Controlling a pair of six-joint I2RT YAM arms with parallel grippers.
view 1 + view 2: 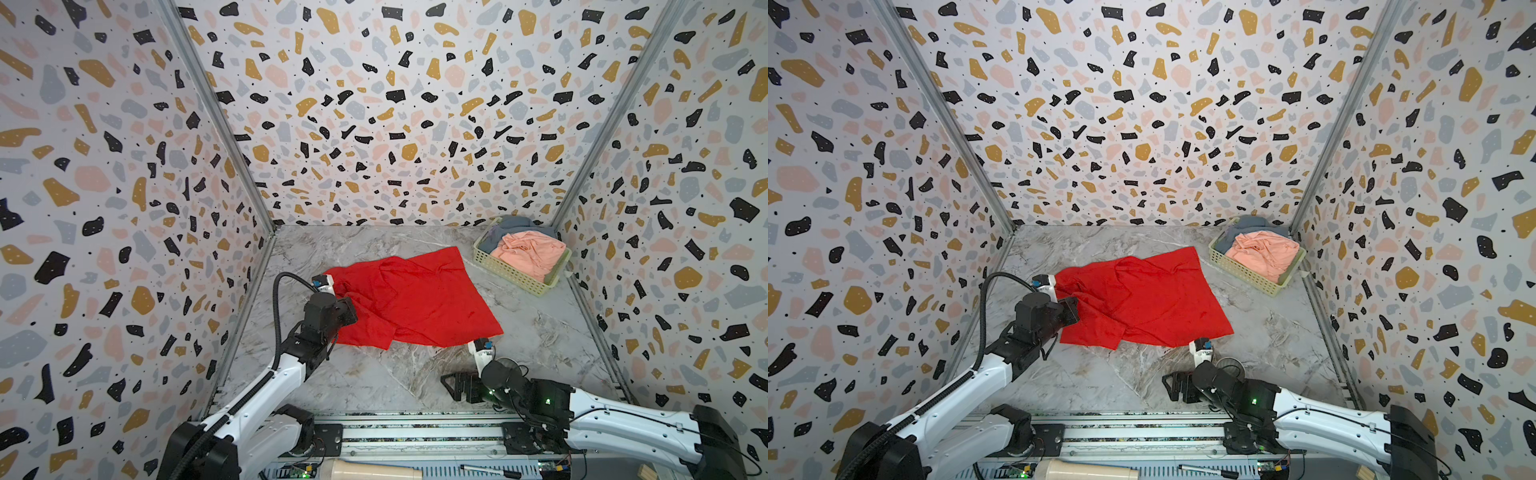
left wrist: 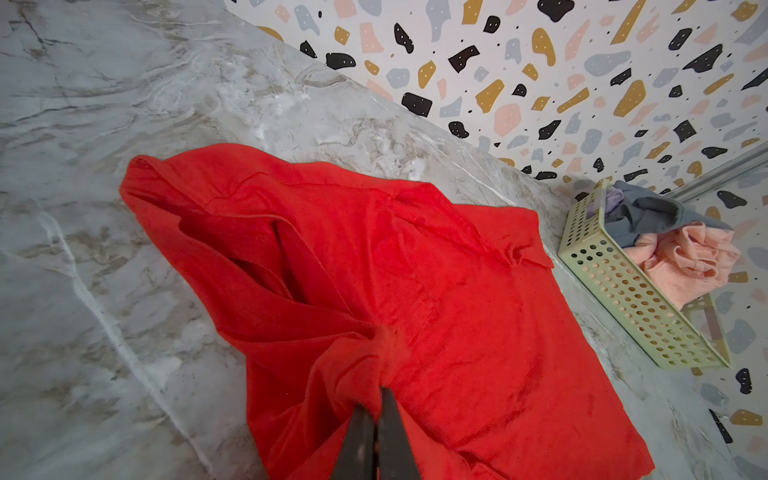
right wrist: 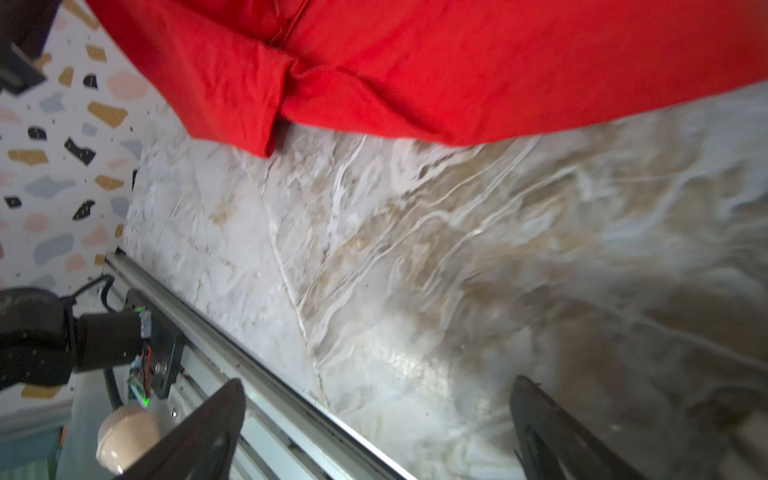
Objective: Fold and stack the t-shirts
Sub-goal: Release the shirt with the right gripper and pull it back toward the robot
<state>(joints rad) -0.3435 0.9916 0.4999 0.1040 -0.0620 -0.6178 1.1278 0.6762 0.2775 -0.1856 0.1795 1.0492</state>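
**Red t-shirt on the table, pinched at one edge by the left gripper**

The red t-shirt [image 1: 419,299] lies spread but rumpled in the middle of the marble-patterned table [image 1: 374,382], as both top views show. Its left part is doubled over itself, and the hem toward the robot lies roughly flat. The left gripper [image 2: 380,397] has its fingers pressed together on a bunched fold at the shirt's left edge, where the cloth gathers into radiating creases. The right gripper [image 3: 378,384] stands spread wide over bare table, near the shirt's near hem but not touching it. The salmon-pink t-shirt [image 1: 528,251] and the grey-blue t-shirt [image 1: 513,226] sit crumpled in the pale green perforated basket [image 1: 513,274] at the far right corner, the pink one uppermost.

Handling, as judged: the cloth is light, limp and matte, with no stiffness of its own. It will sag from any single hold and drag in wrinkles across the smooth table rather than move as a sheet. A fold is best made from two holds on corners or hem ends, keeping the edge between them taut. The free corner nearest the right gripper looks the natural second hold. Care is needed to take only the intended layer where the shirt is doubled
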